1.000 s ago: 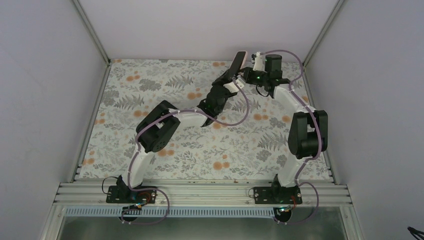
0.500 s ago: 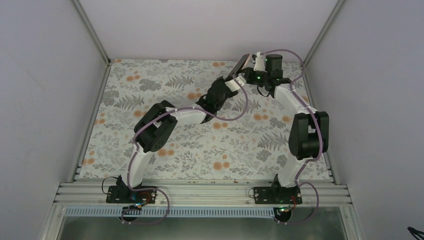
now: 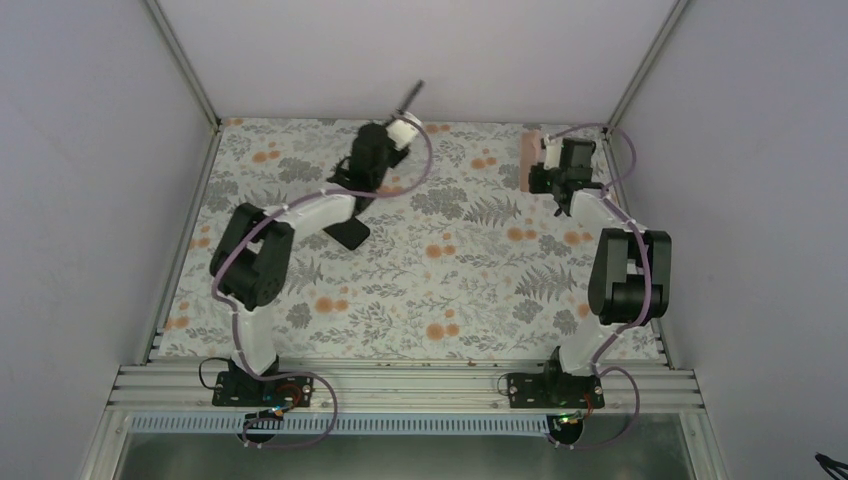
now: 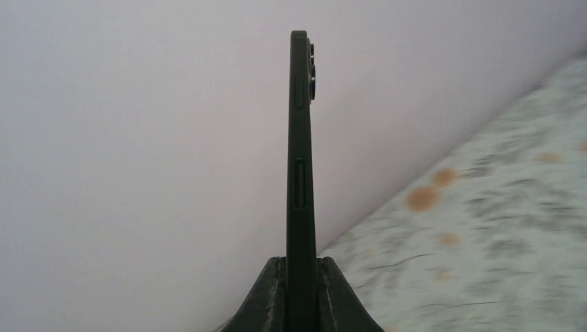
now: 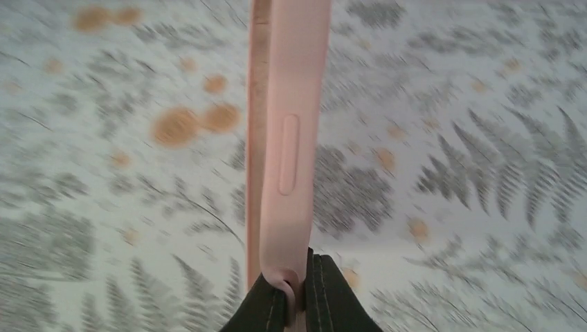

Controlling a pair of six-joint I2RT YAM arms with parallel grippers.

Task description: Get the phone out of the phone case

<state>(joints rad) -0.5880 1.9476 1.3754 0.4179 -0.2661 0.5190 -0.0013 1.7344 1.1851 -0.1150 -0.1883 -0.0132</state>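
My left gripper (image 4: 301, 268) has its jaws closed tight on the bottom end of the phone (image 4: 299, 152), with both fingers pressed flat to its faces and no gap showing. From the left wrist I see the dark phone edge-on and upright. Its side buttons face me and the camera bump sits at its top right, against the pale back wall (image 4: 138, 138).

My right gripper (image 5: 299, 280) is clamped just as narrowly on the near end of the pink phone case (image 5: 287, 138). The right wrist shows the case edge-on above the floral table (image 5: 450, 173), with a moulded button strip on its side. I can see a little into its hollow from there.

Only the top view shows both together. The phone is raised near the far wall, left of centre, and the case is at the far right, well apart from it. The phone is out of the case.
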